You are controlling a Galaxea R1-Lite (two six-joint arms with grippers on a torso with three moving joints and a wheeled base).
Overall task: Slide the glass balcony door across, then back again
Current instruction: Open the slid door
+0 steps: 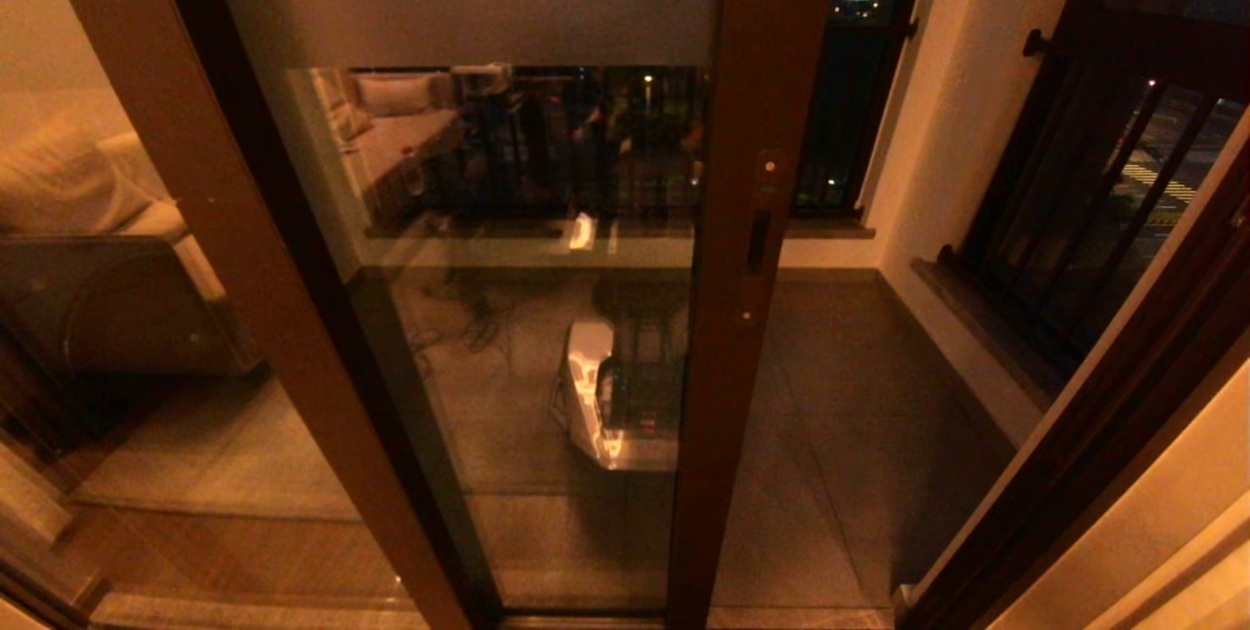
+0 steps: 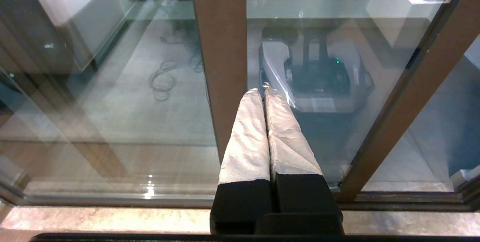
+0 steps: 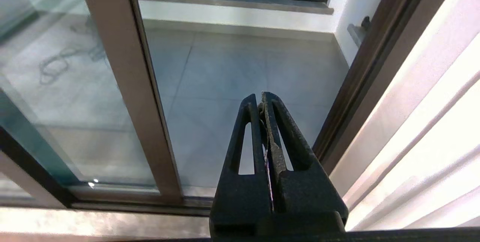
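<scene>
The glass balcony door [image 1: 508, 249], a tall pane in a dark reddish-brown frame with a frosted band near its top and a narrow handle slot [image 1: 759, 241] in its stile, stands partly slid across the doorway. Both the left gripper [image 2: 262, 91] and right gripper [image 3: 261, 99] hang clenched and empty, low before the threshold, apart from the door.

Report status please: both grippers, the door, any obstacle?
Left gripper shut, right gripper shut, both off the glass balcony door. Door partly open, gap on its right. No obstacle seen.
</scene>
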